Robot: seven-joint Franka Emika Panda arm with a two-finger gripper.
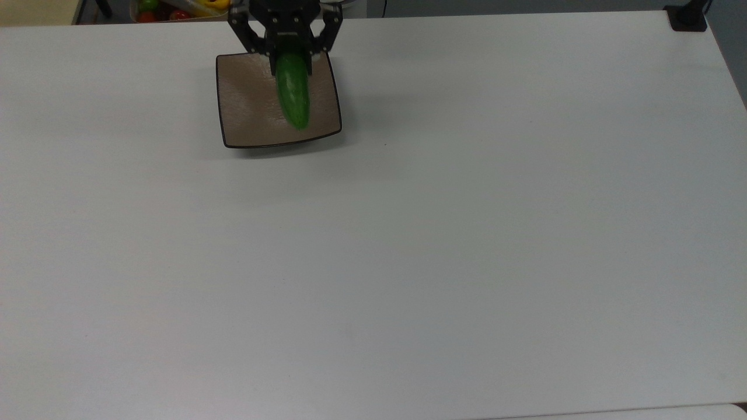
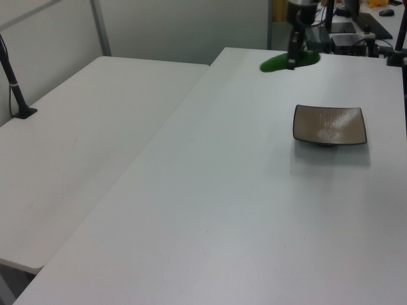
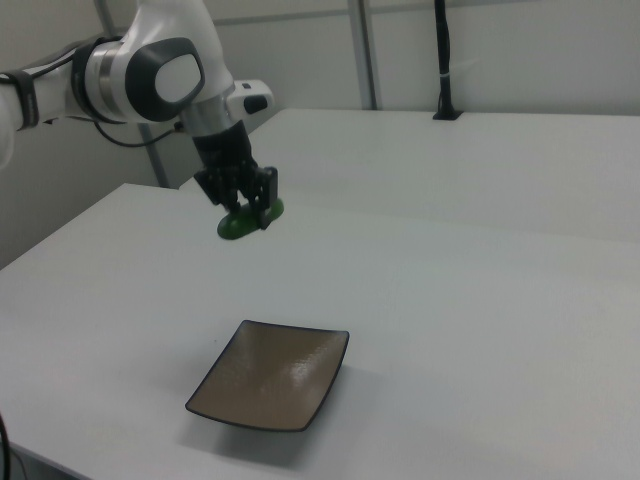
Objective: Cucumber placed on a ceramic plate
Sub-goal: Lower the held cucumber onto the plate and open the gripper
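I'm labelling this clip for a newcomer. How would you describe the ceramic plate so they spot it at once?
Start with the big white table; near its far edge in the top view sits the ceramic plate. It is square, shallow and glossy brown with a thin dark rim, lying empty below the gripper, which holds the green cucumber in the air.

No text, label, brand, number or sign can be read in any of the views; the arm's white casing above the gripper (image 3: 247, 208) is plain, with no legible marking; the cucumber (image 1: 292, 92) clamped in it carries no sticker; the ceramic plate (image 3: 268, 374) beneath the gripper shows faint streaks and no lettering; the white table (image 1: 467, 233) is unmarked.
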